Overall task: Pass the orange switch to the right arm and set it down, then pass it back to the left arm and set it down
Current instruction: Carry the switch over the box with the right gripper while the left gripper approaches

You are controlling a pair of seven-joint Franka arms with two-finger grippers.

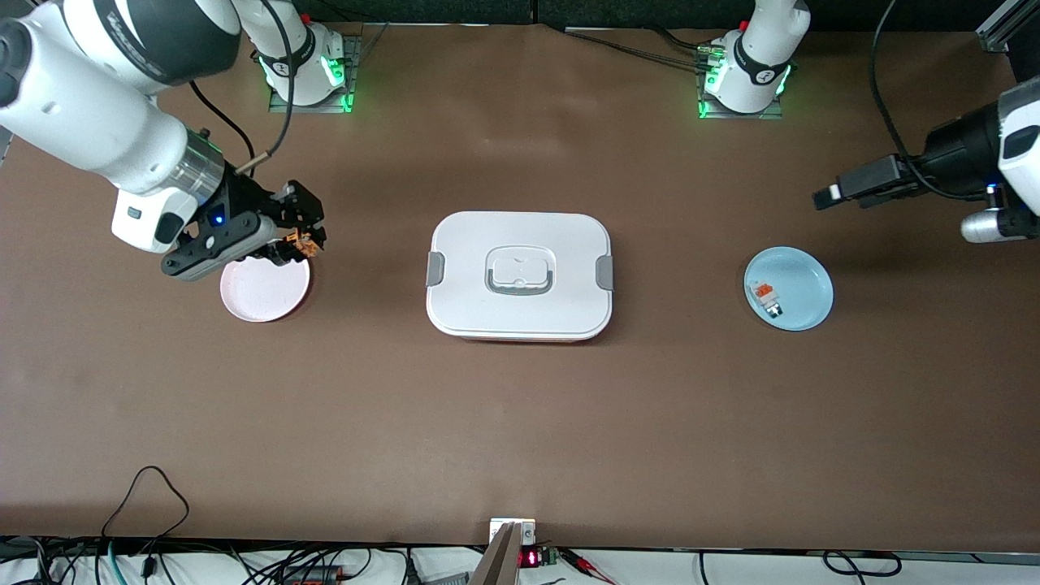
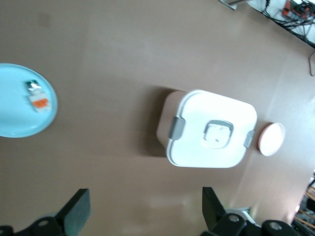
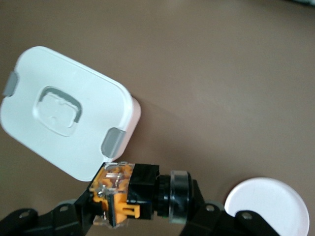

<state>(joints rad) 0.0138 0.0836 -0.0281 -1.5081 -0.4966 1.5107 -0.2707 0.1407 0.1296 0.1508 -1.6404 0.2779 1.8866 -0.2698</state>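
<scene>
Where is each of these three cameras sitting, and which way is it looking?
Front view: high up across the table, facing both arms; right gripper holds the orange switch over the pink plate; left gripper moves, open, above the table's end.
Left wrist view: looks down past its own fingers at the box and the blue plate.
Right wrist view: looks down past the orange switch in its gripper.
Shared: all three show the box.
</scene>
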